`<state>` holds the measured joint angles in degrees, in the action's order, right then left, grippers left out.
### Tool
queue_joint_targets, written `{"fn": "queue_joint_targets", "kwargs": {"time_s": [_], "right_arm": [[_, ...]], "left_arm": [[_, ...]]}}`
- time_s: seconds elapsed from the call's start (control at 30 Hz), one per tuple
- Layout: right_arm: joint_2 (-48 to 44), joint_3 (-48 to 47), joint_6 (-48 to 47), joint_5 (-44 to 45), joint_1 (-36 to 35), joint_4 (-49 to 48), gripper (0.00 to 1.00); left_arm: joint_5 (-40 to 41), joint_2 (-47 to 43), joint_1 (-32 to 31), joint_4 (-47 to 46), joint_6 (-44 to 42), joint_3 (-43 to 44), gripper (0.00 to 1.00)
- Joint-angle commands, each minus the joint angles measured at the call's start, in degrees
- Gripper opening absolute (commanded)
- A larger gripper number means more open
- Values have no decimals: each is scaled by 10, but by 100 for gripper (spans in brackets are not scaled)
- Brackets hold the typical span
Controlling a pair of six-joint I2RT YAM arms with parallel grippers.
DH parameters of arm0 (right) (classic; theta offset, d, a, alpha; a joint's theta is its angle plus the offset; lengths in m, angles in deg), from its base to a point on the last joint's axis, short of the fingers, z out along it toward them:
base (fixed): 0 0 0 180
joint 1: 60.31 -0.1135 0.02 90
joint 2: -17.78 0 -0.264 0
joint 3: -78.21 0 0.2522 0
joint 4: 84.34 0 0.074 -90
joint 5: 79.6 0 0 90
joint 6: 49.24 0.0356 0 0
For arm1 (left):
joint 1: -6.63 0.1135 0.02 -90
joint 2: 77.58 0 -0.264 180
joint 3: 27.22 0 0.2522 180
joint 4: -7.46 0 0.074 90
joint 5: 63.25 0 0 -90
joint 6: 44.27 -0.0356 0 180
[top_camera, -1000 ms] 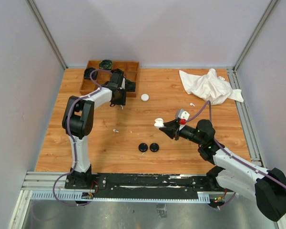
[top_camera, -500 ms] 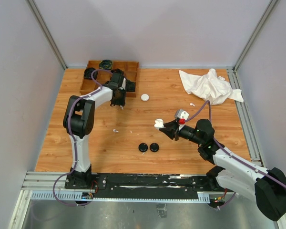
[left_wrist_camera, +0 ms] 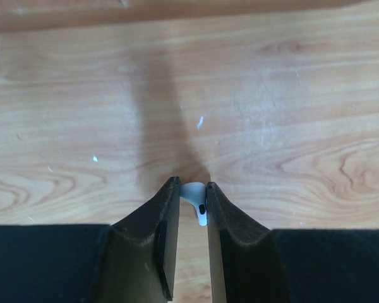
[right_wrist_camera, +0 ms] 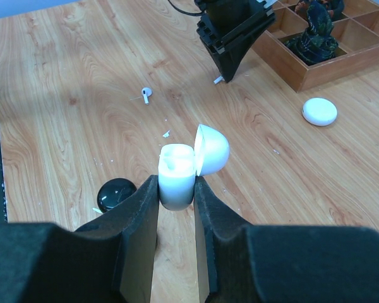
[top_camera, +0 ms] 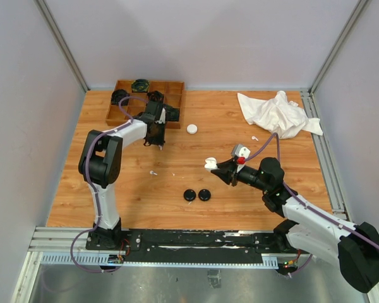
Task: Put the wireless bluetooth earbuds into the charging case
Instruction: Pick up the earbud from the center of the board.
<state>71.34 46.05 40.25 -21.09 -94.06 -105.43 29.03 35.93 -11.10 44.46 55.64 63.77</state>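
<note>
Two grippers are each carrying one half of the insertion. The left gripper (left_wrist_camera: 189, 190) is pinching a white earbud (left_wrist_camera: 195, 201) between jaws narrowed to a slit, low over the table (top_camera: 114, 189) and just in front of the tray (top_camera: 174, 83). The bud's rounded head is sitting at the fingertips, and its stem appears to be running back along the fingers, so the long axis is probably lying in line with the gripper; the wrist view is too tight to be sure.

The right gripper (right_wrist_camera: 177, 187) is clamping the white case (right_wrist_camera: 176, 165) by its sides, with the lid (right_wrist_camera: 212, 149) standing open and the cavity facing upward. From the held earbud, the case is lying well apart, to the robot's right and nearer the bases, so the coming move is turning on closing that diagonal gap and standing the stem over the cavity.

A loose earbud (right_wrist_camera: 146, 95) is lying flat between the arms, nearer the left gripper.
</note>
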Motion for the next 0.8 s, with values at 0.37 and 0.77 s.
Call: {"fn": "queue_joint_targets", "kwargs": {"time_s": [0.37,0.77], "right_arm": [[13,-5,-5,15,-7,-74,1],[34,8,-35,56,-37,-162,1]], "left_arm": [[19,-202,-82,-111,84,-163,21],[119,-351,-202,-181,126,-209,20]]}}
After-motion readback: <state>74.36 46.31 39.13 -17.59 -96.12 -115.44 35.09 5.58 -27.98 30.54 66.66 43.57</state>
